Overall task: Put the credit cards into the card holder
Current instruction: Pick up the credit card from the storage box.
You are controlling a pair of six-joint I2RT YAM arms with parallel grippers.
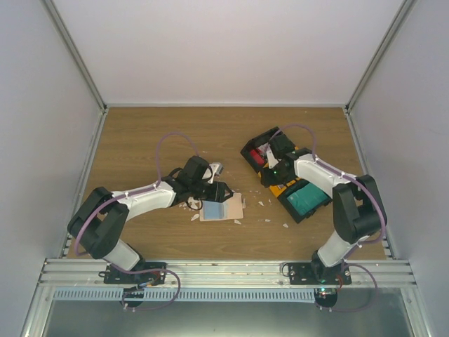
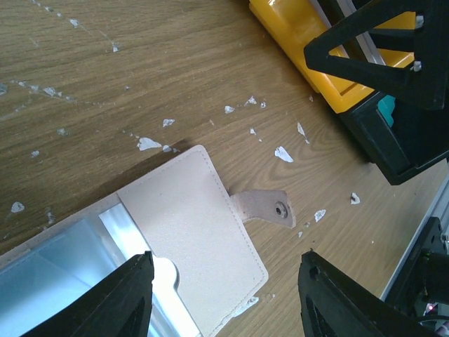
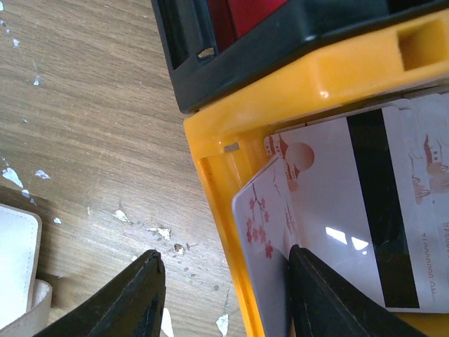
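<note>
Beige stitched folding card holder [image 1: 223,209] lies open on the wooden tabletop [image 1: 140,133]. The left fingers [image 2: 105,309] hover spread above it, empty. At its 2 o'clock, the right fingers [image 3: 126,302] stand parted astride the yellow plastic bin [image 3: 280,91] wall and a tilted white blossom-printed credit card [image 3: 263,225], not closed on it.

A wood-grain table [image 1: 140,133], well scuffed. Near its middle the beige card holder [image 1: 233,208] lies flat and opened out, with white scraps [image 1: 285,225] strewn all around it. Off to the right a black bin [image 3: 238,70] and a yellow bin [image 3: 330,77] sit touching, side by side
</note>
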